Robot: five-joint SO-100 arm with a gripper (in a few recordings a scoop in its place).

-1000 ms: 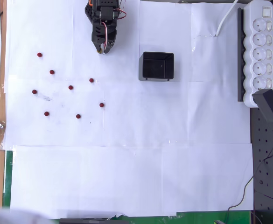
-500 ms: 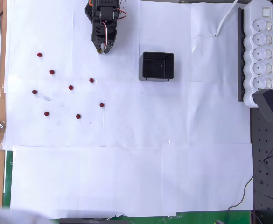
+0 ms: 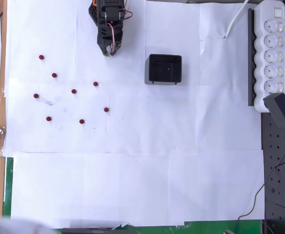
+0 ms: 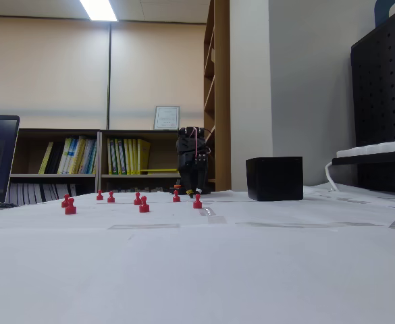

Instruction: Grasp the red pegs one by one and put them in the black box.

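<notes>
On white paper, upright red pegs [image 4: 144,204]

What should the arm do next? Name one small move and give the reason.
Probably reach down the overhead picture toward the nearest red peg. The gripper sits near the top edge holding nothing that I can see, all eight red pegs lie on the white paper, and the black box looks empty.
</notes>
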